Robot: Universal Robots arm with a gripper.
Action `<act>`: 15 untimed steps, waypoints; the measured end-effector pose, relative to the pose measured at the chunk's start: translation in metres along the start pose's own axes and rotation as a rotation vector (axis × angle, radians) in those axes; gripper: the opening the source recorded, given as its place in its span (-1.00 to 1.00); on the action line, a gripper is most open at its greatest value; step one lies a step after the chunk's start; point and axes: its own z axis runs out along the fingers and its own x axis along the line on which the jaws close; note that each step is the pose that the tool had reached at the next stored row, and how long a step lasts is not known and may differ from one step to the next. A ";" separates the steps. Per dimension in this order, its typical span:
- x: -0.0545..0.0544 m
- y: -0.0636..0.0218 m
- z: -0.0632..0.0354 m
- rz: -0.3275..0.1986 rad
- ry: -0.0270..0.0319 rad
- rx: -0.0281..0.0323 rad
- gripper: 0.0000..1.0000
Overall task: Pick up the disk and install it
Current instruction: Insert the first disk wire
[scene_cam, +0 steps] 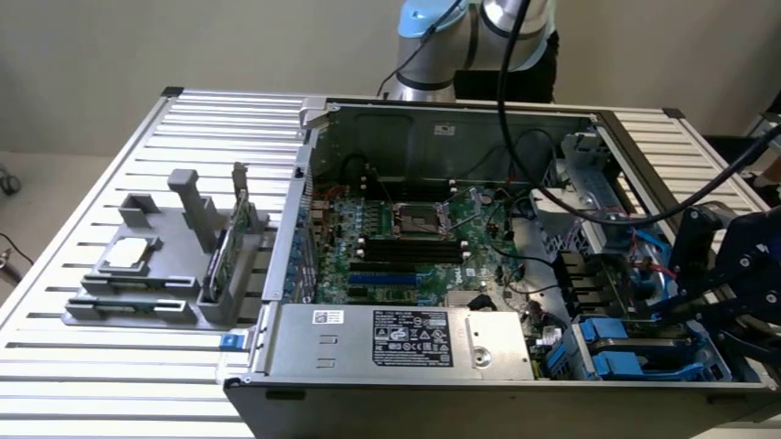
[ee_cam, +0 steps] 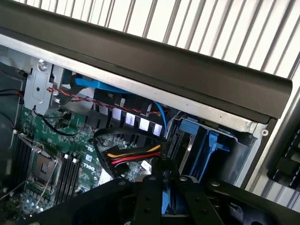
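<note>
Outside, from the exterior view, an open computer case [scene_cam: 488, 247] lies on a ribbed metal bench [scene_cam: 110, 366], its green motherboard [scene_cam: 403, 242] exposed and a grey power supply [scene_cam: 403, 338] with a white label along the near edge. On the exterior view's left, apart from the case, a grey fixture [scene_cam: 153, 274] holds a small square silver chip [scene_cam: 128, 254] and a thin green card [scene_cam: 238, 242] standing on edge. The arm's black wrist and jaws [scene_cam: 732, 274] reach down at the exterior view's right, over the drive bays in the near right corner of the case, where blue plastic carriers [scene_cam: 628, 343] sit. Whether one of these frames the disk cannot be told from here. Closer, the wrist view looks along the case's dark rim [ee_cam: 154, 61] into the same corner: the jaws [ee_cam: 171, 197] stand narrow, with a blue edge [ee_cam: 165, 202] showing between the two black fingers [ee_cam: 149, 199], most likely the disk's carrier. Just beyond lie a bundle of red, yellow and black wires [ee_cam: 131, 157] and an upright blue bay bracket [ee_cam: 206, 145].
</note>
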 end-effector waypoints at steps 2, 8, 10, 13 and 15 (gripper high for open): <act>0.000 0.0001 0.0000 0.014 -0.0044 -0.0020 -0.67; 0.000 -0.0001 0.0001 0.035 -0.0554 0.0081 -0.67; 0.000 -0.0001 0.0001 0.041 -0.0776 0.0134 -0.67; 0.000 0.0000 0.0001 0.049 -0.1086 0.0218 -0.67; 0.000 0.0000 0.0001 0.053 -0.1230 0.0281 -0.67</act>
